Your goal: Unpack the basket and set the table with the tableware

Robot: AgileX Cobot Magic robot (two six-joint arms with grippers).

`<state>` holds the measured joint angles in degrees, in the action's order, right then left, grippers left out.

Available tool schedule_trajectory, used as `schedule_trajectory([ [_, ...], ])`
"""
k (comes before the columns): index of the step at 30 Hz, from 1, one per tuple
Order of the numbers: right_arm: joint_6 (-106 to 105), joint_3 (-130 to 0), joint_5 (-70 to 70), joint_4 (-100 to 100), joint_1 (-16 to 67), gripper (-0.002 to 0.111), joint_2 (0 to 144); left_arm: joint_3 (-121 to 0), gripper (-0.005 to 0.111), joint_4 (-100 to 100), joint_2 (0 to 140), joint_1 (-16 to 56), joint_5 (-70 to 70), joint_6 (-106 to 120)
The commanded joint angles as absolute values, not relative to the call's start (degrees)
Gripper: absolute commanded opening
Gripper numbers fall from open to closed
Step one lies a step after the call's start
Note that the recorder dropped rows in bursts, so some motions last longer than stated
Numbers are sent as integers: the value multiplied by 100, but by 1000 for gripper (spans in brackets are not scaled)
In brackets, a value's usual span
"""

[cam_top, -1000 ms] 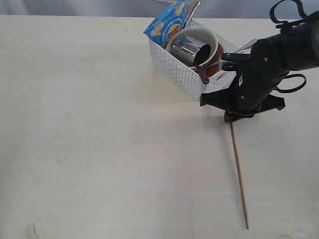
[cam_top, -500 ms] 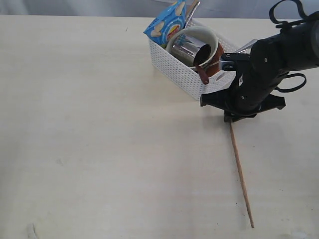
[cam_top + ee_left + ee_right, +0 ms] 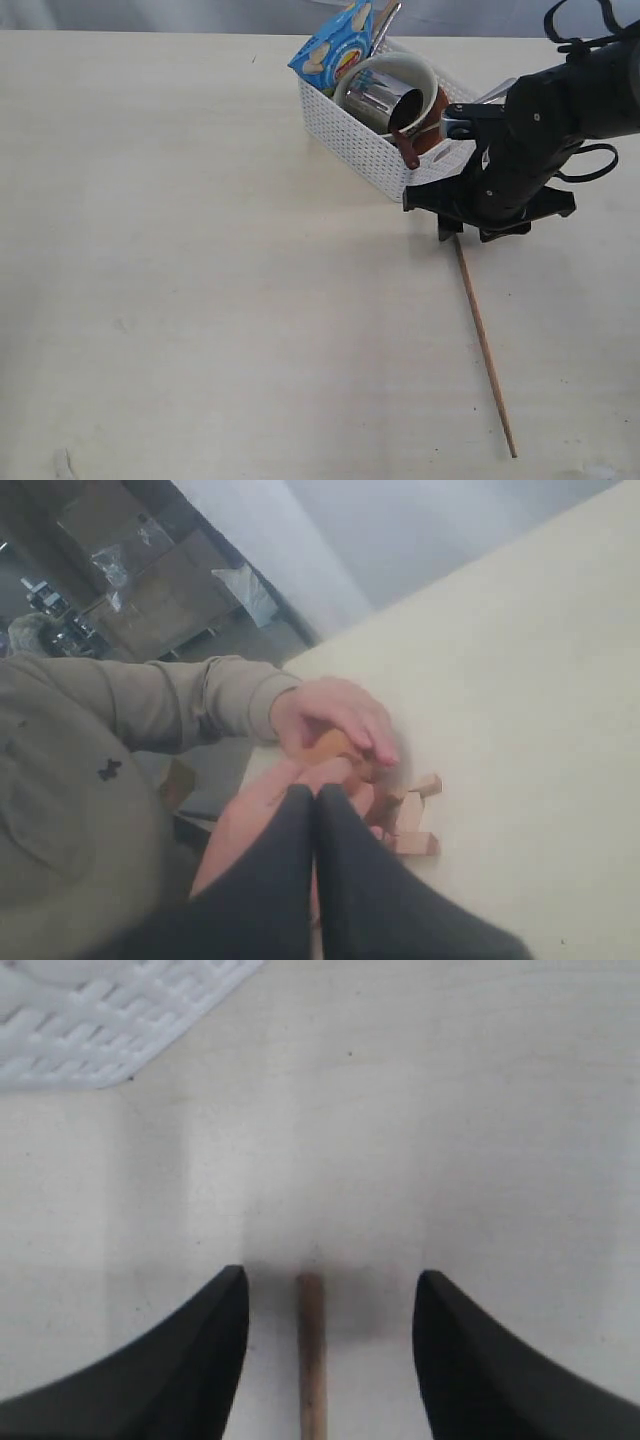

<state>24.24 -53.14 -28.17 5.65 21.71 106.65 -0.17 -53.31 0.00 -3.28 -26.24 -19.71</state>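
**Chopstick: handling and grip point**

The chopstick (image 3: 484, 340) lies flat on the table (image 3: 180, 260), just off the near corner of the basket (image 3: 350, 140). My right gripper (image 3: 330, 1278) straddles its upper end, jaws apart, not touching it. I judge it light, stiff, smooth round wood that is apt to roll; I would grip it across the shaft near that end. The basket is white perforated plastic. My left gripper (image 3: 318, 805) has its fingers pressed together, holding nothing that I can see.

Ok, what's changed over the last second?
The chopstick swung its free end rightward in the exterior view. The right gripper opened and stands astride the other end, not touching it. The basket and its contents stayed put.
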Motion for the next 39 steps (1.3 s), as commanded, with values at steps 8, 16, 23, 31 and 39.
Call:
schedule_trajectory([
  [8,2421,-5322,-3045,1283,2158,49,9231,0,0,-5326,0,-342,-2642,-1997],
  [16,2442,-5333,-2378,1603,2158,49,8177,0,0,-5326,0,-342,-2642,-1997],
  [23,2493,-6180,-2156,1596,2019,49,8394,0,0,-5326,0,-342,-2642,-1997],
  [31,2722,-6863,-1979,954,1143,49,9055,0,0,-5326,0,-342,-2642,-1997],
  [39,2705,-7071,107,149,874,49,10261,0,0,-5326,0,-342,-2642,-1997],
])
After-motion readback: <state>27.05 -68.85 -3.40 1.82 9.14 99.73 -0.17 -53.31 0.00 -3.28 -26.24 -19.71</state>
